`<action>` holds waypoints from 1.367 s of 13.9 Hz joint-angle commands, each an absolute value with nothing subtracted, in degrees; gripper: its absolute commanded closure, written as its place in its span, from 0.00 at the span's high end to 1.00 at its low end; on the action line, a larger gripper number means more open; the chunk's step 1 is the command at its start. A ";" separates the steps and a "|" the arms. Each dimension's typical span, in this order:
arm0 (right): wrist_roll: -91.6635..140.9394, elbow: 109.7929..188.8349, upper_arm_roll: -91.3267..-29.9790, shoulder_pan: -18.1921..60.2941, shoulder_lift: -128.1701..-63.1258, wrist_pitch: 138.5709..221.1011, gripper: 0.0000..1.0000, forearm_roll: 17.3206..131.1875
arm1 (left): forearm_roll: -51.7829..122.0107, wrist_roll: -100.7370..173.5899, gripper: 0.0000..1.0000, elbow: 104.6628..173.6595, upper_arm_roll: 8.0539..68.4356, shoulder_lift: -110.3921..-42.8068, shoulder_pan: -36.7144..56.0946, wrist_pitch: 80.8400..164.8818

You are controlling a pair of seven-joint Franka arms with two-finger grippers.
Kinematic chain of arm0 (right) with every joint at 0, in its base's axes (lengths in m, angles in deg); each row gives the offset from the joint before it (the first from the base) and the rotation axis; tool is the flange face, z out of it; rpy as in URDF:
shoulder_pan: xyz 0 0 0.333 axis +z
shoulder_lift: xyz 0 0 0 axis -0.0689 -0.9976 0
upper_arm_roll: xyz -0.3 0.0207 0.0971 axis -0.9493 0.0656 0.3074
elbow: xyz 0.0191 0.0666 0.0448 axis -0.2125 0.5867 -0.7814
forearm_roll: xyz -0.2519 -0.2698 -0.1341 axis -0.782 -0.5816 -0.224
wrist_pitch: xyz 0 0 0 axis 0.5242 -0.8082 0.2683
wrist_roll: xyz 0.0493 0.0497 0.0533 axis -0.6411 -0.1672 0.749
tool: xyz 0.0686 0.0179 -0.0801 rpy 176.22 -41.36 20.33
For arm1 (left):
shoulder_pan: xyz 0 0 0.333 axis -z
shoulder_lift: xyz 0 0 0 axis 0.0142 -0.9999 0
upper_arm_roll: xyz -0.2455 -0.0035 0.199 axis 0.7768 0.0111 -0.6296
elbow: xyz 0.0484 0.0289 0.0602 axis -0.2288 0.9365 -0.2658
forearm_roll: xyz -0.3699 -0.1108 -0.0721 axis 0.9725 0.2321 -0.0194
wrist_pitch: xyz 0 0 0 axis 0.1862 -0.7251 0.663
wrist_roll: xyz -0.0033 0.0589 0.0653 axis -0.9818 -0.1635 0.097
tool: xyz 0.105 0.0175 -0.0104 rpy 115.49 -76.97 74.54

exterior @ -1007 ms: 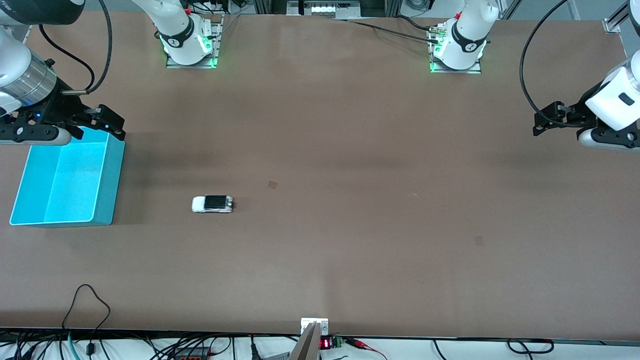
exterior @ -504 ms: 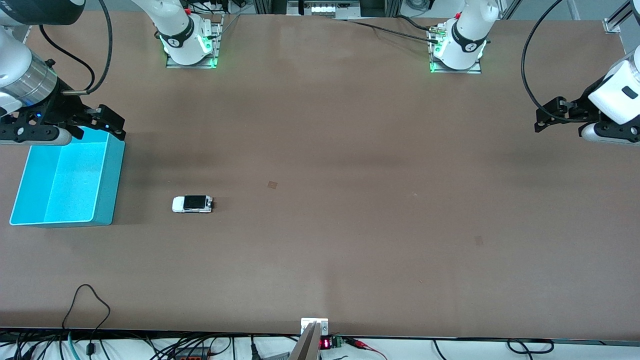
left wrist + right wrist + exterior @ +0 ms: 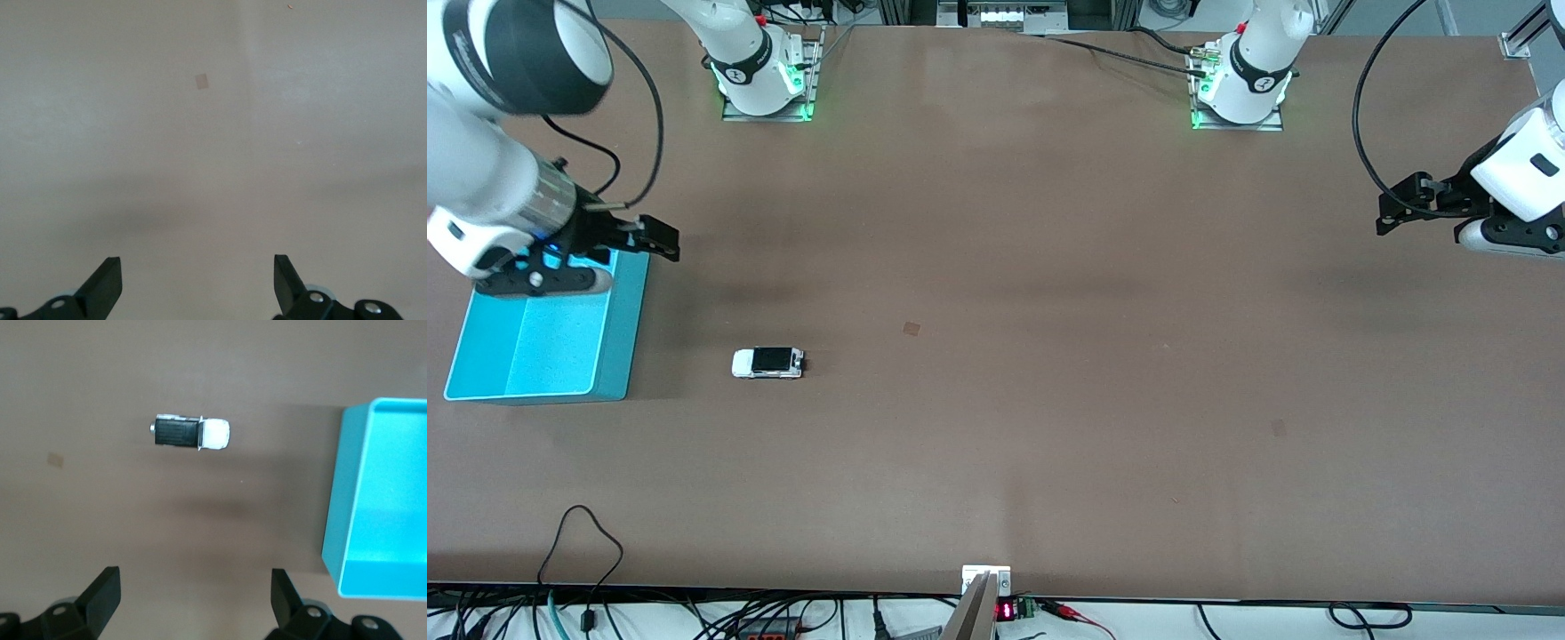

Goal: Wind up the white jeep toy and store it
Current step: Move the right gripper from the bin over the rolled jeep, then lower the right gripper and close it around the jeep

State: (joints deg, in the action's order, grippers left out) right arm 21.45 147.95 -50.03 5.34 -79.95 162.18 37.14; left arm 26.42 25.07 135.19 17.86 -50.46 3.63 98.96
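White jeep (image 3: 767, 362) sits on its wheels on the brown table (image 3: 1049, 400), alone on open tabletop, beside the turquoise bin (image 3: 623, 338) but clear of it, a gap of bare table between them. Its white nose points toward the bin, its black roof panel faces up. From my right wrist camera I see the jeep (image 3: 191, 433) from above and one side of the bin (image 3: 347, 540), whose inside shows only bare floor. My right gripper (image 3: 660, 246) hangs over the bin's corner farthest from the front camera, fingers (image 3: 103, 590) spread wide with nothing between them. My left gripper (image 3: 1392, 213) hovers over the table at the left arm's end, well apart from the jeep, and that arm waits; its fingers (image 3: 107, 283) stand apart too, holding nothing, and below them is plain tabletop with a small faint square mark (image 3: 202, 81). Both bases (image 3: 765, 76) glow green along the table's edge farthest from the front camera.
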 commanded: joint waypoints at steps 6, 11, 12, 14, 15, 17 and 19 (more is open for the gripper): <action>61.21 146.71 -50.02 9.23 -93.78 172.21 1.00 37.58 | 27.09 25.23 1.00 136.39 17.63 -49.05 4.07 99.30; 85.06 146.80 -50.02 9.23 -102.50 184.70 1.00 37.85 | 27.09 25.40 1.00 136.39 17.55 -49.13 4.07 99.39; 87.26 146.88 -50.02 9.23 -103.46 186.63 1.00 37.85 | 27.09 25.14 1.00 136.39 17.46 -49.13 3.98 99.39; 90.69 147.23 -50.02 9.23 -105.31 190.32 1.00 37.93 | 27.09 24.97 1.00 136.48 17.20 -49.13 3.89 99.13; 92.45 147.32 -50.02 9.14 -106.01 191.64 1.00 37.94 | 27.09 24.88 1.00 136.39 17.19 -49.13 3.89 98.86; 94.92 147.67 -50.02 9.05 -106.81 193.50 1.00 37.94 | 27.09 24.79 1.00 136.39 17.02 -49.22 3.89 98.86; 95.10 148.98 -50.02 9.05 -106.99 195.07 1.00 37.94 | 27.09 24.88 1.00 136.39 17.02 -49.22 3.89 98.95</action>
State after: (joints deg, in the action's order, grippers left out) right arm 93.04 147.92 -50.09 9.26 -106.99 193.31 37.14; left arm 26.42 25.07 135.33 17.48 -50.46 3.69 98.95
